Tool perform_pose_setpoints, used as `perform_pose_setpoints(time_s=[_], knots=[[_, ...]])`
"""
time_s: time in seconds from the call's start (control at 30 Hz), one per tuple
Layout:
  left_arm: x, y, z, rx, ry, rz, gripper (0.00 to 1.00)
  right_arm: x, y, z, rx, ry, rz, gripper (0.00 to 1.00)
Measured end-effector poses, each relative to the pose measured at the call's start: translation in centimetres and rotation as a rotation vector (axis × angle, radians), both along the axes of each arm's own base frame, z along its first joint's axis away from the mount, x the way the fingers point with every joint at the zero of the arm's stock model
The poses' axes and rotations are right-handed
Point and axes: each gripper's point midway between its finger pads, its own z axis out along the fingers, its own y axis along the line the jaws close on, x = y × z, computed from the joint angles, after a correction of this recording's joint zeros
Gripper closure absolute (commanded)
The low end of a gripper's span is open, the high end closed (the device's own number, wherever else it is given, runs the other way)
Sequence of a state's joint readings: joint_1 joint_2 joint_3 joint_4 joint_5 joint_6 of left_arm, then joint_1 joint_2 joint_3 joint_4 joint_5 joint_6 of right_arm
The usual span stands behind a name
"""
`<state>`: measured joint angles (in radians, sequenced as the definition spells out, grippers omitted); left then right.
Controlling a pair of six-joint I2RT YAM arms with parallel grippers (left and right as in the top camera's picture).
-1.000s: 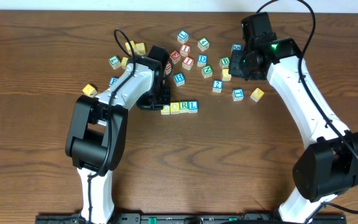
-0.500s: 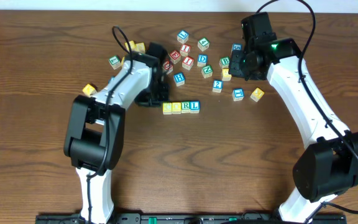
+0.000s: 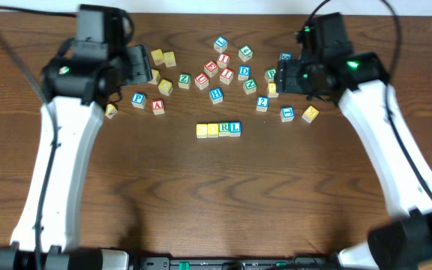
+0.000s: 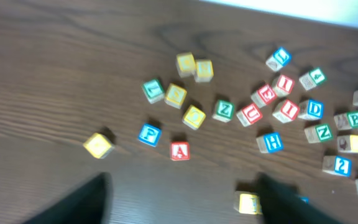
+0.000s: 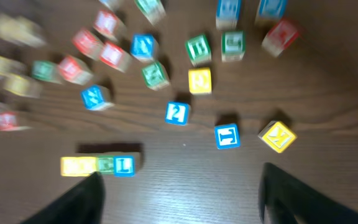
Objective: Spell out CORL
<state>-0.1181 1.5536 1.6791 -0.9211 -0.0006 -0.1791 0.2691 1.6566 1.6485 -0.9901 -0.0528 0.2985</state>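
While untouched, CORL row [image 3: 218, 129] lengthwise left-right, letters upright.

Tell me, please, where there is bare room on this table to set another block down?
The widest bare tabletop lies on the near side of the four-block row. Smaller patches flank that row: on the left, nearer than the red A block, and on the right, nearer than the tilted yellow block. Behind the row, the loose blocks are crowded.

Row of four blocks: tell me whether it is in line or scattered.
In line. The row lies straight, its blocks side by side with no visible gaps, ending in R, L, apart from the loose blocks beyond it.
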Motion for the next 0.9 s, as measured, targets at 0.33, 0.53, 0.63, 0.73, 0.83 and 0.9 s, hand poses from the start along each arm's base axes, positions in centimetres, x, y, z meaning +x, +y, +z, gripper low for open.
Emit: perform_pose_setpoints(time_s=[0.33, 0.53, 0.63, 0.73, 0.83, 0.9], knots=[[-1.1, 0.5, 1.8, -0.002, -0.037, 0.012, 0.02, -7.8, -2.9, 10.8, -0.013, -0.242, 0.027, 0.01], [-1.1, 0.5, 1.7, -0.002, -0.037, 0.012, 0.02, -9.0, -3.5, 11.3, -0.024, -0.247, 0.022, 0.01], [-1.1, 0.5, 1.7, -0.002, -0.037, 0.012, 0.02, -9.6, -3.7, 10.7, -0.035, -0.214, 0.021, 0.01], [-1.1, 0.5, 1.7, -0.002, -0.037, 0.013, 0.02, -10.5, -4.0, 9.8, -0.051, -0.164, 0.022, 0.01], [-1.1, 0.5, 1.7, -0.002, -0.037, 0.012, 0.02, -10.7, -4.1, 9.6, -0.055, -0.155, 0.021, 0.01], [-1.1, 0.5, 1.7, -0.002, -0.037, 0.013, 0.02, -10.2, -4.0, 10.0, -0.053, -0.178, 0.017, 0.01]])
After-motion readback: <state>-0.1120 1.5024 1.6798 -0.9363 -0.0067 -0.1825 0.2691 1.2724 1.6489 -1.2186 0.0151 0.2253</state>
